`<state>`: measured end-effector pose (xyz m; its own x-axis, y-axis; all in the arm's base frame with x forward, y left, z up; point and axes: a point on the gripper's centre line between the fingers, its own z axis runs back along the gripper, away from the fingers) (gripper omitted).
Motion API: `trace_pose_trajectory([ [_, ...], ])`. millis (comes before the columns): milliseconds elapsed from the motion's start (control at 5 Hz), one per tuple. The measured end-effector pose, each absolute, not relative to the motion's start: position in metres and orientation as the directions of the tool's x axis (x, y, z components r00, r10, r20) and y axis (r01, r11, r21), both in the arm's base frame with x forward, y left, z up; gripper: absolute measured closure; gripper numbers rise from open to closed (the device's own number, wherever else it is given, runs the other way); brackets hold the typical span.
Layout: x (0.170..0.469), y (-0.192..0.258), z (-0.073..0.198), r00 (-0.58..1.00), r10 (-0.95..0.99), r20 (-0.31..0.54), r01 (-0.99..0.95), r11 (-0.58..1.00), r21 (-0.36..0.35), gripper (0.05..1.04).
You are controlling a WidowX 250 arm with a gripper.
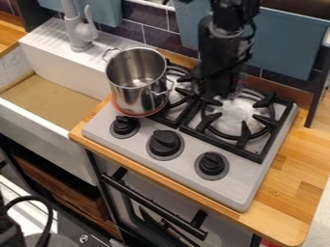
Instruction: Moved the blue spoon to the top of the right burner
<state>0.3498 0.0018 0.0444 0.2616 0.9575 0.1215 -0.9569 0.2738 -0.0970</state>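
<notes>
camera view: nearest, at the lower left corner, a black cable (pixel 48 212) is seen, curved beside a dark device (pixel 9 231). behind these, the front of a toy oven is crossed at a slant by a black handle (pixel 155 205). above it, a wooden counter (pixel 293 188) is laid, and on it a grey stove (pixel 238 193) is placed. along the near side of the stove, three black knobs (pixel 165 143) are set in a row. to the left, a white sink (pixel 38 128) with a brown bottom is built in.

farther back, a shiny metal pot (pixel 135 79) is stood upright at the left side of the stove, and the left burner (pixel 174 82) is partly hidden by it. at the right, the right burner (pixel 240 116) is seen with its black grate. the gripper (pixel 219 90) is held pointing down over the back of the stove, above the back part of the right burner's grate. whether it is open or closed, and whether something is held by it, cannot be told. where the blue spoon lies, relative to the gripper or to the right burner, also cannot be told.

at the far side, a light faucet (pixel 78 34) is mounted behind the sink, and dark tiles (pixel 155 36) are partly covered by blue panels (pixel 290 43).
</notes>
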Motion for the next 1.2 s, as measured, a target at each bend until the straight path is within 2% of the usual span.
trace_pose_trajectory([
  [200,0.359,0.002,0.033,0.212,0.969,0.126,-0.973,0.221,-0.065,1.008],
  [600,0.387,0.006,0.015,0.096,0.984,0.150,-0.991,0.108,-0.074,1.008],
  [800,0.399,0.004,0.013,0.067,0.987,0.147,-0.991,0.082,-0.102,1.009],
  [1000,0.404,-0.002,0.009,0.087,0.983,0.159,-0.986,0.108,-0.127,1.008],
  [1200,0.413,-0.011,-0.003,0.197,0.965,0.175,-0.969,0.219,-0.115,1.008],
])
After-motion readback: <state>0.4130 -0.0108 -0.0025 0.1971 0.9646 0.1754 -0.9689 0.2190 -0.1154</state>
